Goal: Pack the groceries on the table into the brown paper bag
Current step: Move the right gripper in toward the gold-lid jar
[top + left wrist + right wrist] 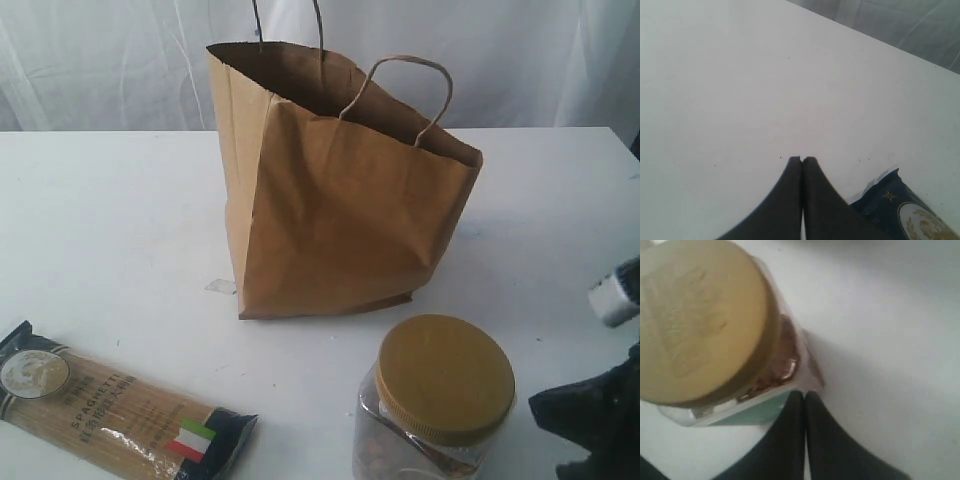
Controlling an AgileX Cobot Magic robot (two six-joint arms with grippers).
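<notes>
1 tall brown kraft paper bag [340, 210], 1 long spaghetti pack with Italian flag [120, 415], 1 clear plastic jar with mustard-yellow lid [440, 380], 1 flat white bench [100, 230].

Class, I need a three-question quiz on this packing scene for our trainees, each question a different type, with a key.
1. True or false: the brown paper bag stands with its mouth open.
2. Fill in: the right tool, next to the clear jar, is ___ (open/shut).
3. Which thing shows beside the left tool in its wrist view? A) spaghetti pack B) clear jar C) brown paper bag

Key: 1 true; 2 shut; 3 A.
</notes>
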